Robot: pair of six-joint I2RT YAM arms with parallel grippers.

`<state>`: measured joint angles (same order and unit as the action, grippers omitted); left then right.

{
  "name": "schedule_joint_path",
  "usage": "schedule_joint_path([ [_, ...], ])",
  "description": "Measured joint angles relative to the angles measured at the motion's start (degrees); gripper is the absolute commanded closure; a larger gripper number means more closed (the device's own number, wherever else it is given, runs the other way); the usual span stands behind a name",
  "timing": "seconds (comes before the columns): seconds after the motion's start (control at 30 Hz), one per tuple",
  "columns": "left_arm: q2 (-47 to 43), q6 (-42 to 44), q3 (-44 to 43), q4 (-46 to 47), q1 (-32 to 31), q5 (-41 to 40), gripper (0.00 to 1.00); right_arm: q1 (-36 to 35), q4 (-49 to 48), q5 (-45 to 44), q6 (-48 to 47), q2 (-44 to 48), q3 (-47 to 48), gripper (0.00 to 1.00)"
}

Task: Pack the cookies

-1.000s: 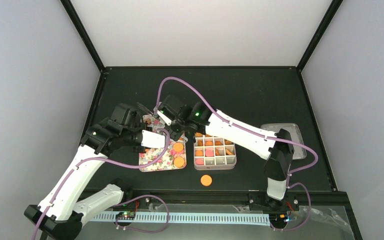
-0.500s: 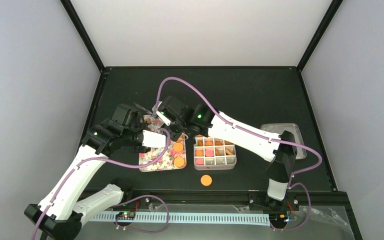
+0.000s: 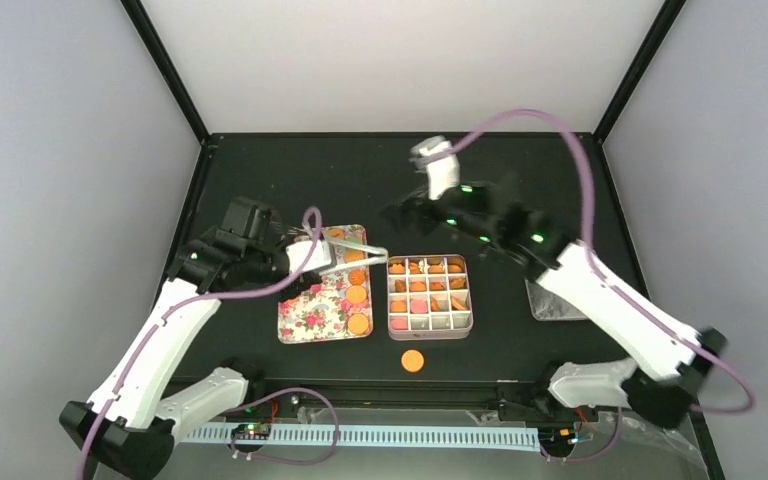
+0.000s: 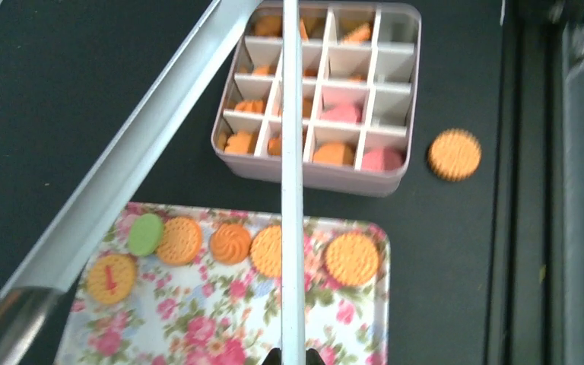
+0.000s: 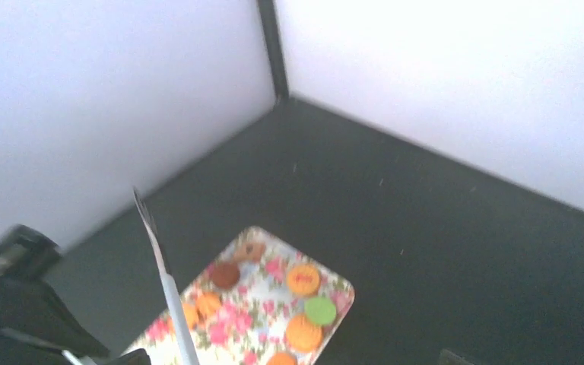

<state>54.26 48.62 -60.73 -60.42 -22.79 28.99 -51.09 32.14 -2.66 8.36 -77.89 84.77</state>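
Several cookies [image 4: 179, 239], mostly orange with one green [image 4: 145, 233], lie on the flower-patterned tray [image 3: 300, 325]. More fill the white compartment box [image 3: 430, 332]. One orange cookie [image 3: 413, 360] lies loose on the table in front of the box. My left gripper [image 3: 305, 252] is shut on one arm of the metal tongs [image 3: 355, 245] near its tip, and their joined end reaches over the tray toward the box. My right gripper [image 3: 403, 212] is raised behind the box, open and holding nothing, with its fingertips [image 5: 450, 355] wide apart at the bottom edge of the right wrist view.
A clear plastic lid [image 3: 552, 300] lies right of the box, partly under my right arm. Black frame posts and white walls close in the table's back and sides. The right arm's purple cable [image 3: 580, 170] arcs high over the back right.
My right gripper opened, let go of the tongs and swung up and back to the right. My left gripper shut on the tongs and now holds them alone.
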Motion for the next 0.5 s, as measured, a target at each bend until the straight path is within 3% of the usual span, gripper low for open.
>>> schedule_joint_path([
  [0.13, 2.45, -10.21, -1.44, 3.48, 5.62, 10.80, 0.98, 6.38, -14.93, 6.99, 5.18, 15.74, -13.88, 0.00],
  [0.27, 2.71, -24.87, -2.16, 13.81, 10.29, 22.08, 0.98, 7.76, -29.99, 13.35, 9.14, 26.08, -26.69, 0.00],
  [0.5, 2.14, -54.25, 0.74, 41.27, 11.10, 35.78, 0.98, 8.74, -47.36, 24.33, 15.78, 23.10, -34.86, 0.00],
])
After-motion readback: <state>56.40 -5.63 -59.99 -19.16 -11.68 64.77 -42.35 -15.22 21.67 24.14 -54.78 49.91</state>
